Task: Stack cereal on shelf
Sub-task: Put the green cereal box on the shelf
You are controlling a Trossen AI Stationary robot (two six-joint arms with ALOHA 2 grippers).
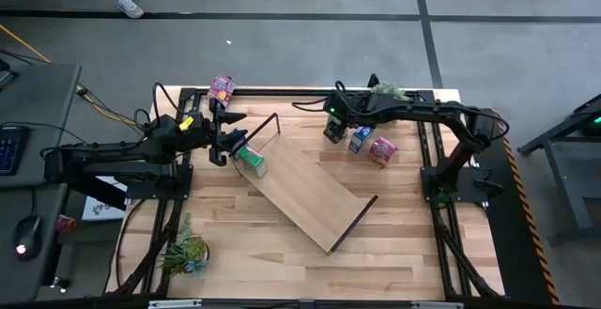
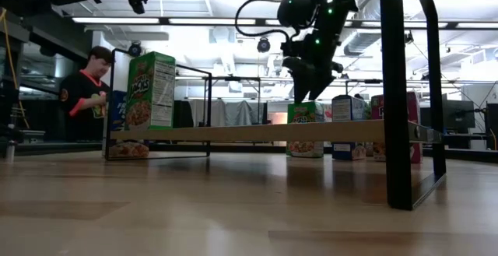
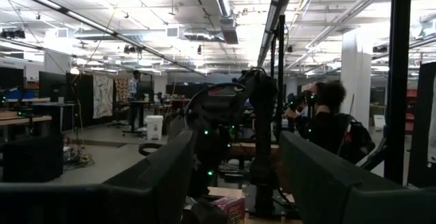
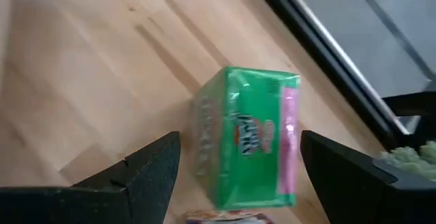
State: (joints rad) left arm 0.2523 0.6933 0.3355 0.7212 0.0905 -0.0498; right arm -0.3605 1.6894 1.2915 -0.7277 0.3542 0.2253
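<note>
From my seat I read the desk point(image 1: 282, 253) from its near edge first: a small potted plant point(image 1: 185, 253) sits at the near left corner, well apart from everything else.

Next comes the shelf point(image 1: 305, 189), a long light-wood board lying diagonally across the middle of the desk, with dark rod frames at both short ends. In the low view it shows as a raised plank point(image 2: 257, 132).

At the shelf's far left end a green cereal box point(image 1: 250, 162) stands on the board; the low view shows it upright point(image 2: 151, 89). My left pincer point(image 1: 225, 143) hangs higher than that box, on its far left side, fingers half open and holding nothing. Its wrist camera looks level across the room between its two dark fingers point(image 3: 160, 183).

Farther back on the right, three boxes stand in a row on the desk beyond the shelf: a second green box point(image 1: 333, 129), a blue box point(image 1: 361, 139) and a pink box point(image 1: 382, 149). My right pincer point(image 1: 332, 121) hangs directly over the second green box point(image 4: 248, 137) with its fingers point(image 4: 153, 166) wide on either side, not touching it.

At the far left edge another pink box point(image 1: 223, 88) stands alone. A second potted plant point(image 1: 386, 90) sits on the far right edge.
</note>
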